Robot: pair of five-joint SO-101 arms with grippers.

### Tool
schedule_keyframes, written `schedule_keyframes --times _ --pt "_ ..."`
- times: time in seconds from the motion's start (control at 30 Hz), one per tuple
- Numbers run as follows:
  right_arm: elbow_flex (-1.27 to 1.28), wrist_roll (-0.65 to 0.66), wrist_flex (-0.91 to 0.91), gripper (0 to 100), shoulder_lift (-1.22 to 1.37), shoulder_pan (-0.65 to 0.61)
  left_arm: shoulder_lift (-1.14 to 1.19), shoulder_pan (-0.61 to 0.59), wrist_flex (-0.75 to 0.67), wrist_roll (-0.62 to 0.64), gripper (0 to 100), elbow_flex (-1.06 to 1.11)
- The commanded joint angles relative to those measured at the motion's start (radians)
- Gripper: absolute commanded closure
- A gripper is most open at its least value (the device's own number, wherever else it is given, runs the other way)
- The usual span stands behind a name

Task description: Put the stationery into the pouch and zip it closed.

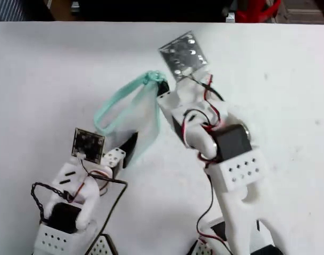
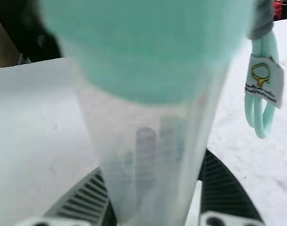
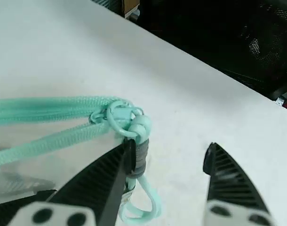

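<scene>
A translucent pouch (image 1: 134, 112) with mint-green trim lies in the middle of the table. Seen from the left wrist, the pouch (image 2: 153, 84) stands between my left gripper's fingers (image 2: 223, 188), and dark stationery shapes (image 2: 146, 155) show through its wall. My left gripper (image 1: 133, 147) is shut on the pouch's near end. At the far end a mint cord loop (image 3: 134, 127) with a grey band hangs off the zipper. My right gripper (image 3: 171, 147) is open there, one finger (image 3: 110, 174) touching the cord. In the high view my right gripper (image 1: 163, 88) sits at the pouch's far corner.
The white table (image 1: 45, 69) has free room on the left and far right. Its back edge (image 1: 98, 22) borders dark clutter. A small paper tag (image 2: 265, 80) hangs on the cord. Cables trail beside both arm bases near the front.
</scene>
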Motion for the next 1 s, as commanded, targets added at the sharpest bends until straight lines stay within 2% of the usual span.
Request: schedule_keyframes --times 0.0,0.13,0.23,0.47,0.53,0.63,0.7,0.83,0.9,0.97 --pt "-0.006 0.091 -0.019 77.5 0.082 -0.001 -0.013 0.018 -0.021 0.002 78 -0.008" --pt "-0.006 0.107 0.018 77.6 0.093 -0.010 -0.013 0.021 -0.023 0.002 78 -0.008" --pt "0.003 0.147 0.016 77.6 0.073 -0.062 -0.013 0.022 -0.023 0.002 78 -0.008" --pt "0.135 0.198 -0.243 77.8 0.127 -0.027 -0.013 0.022 -0.020 0.002 78 -0.006" --pt "0.146 0.198 -0.289 82.9 0.153 -0.012 -0.013 0.022 -0.020 0.002 78 -0.006" --pt "0.144 0.201 -0.348 99.5 0.148 0.015 -0.013 0.022 -0.020 0.002 78 -0.006" --pt "0.143 0.201 -0.367 96.6 0.108 0.021 -0.013 0.022 -0.020 0.002 78 -0.006" --pt "0.121 0.227 -0.355 98.0 -0.025 -0.002 -0.013 0.022 -0.023 0.002 78 -0.006" --pt "0.094 0.227 -0.312 98.1 -0.082 -0.016 -0.013 0.022 -0.025 0.002 83 -0.011" --pt "0.064 0.227 -0.243 98.1 -0.120 -0.041 -0.013 0.022 -0.026 0.002 91 -0.014"
